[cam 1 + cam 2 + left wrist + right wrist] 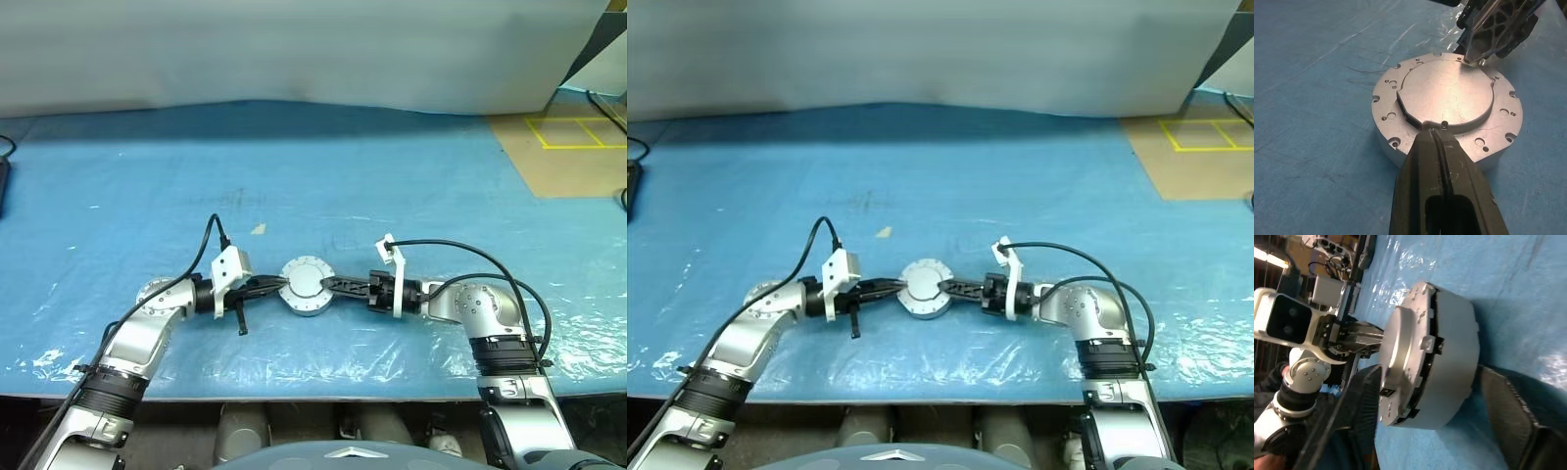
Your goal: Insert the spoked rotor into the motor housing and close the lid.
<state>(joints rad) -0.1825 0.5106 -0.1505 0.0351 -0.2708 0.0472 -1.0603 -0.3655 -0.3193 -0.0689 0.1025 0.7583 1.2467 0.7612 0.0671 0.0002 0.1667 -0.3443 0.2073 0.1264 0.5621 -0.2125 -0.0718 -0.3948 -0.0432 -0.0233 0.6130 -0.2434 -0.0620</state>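
left tool: black fingers pressed together, pointing inward
right tool: black fingers apart, pointing inward toward the left one

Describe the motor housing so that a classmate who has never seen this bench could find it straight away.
Start from the blue plastic-covered table and look near its front edge, midway between the robot's two arms. There sits the motor housing, a round, shallow grey metal case with its lid down on top. It is the only round metal part there, with the left gripper and right gripper meeting it from either side.

The lid covers the motor housing; rotor probably inside, unseen.
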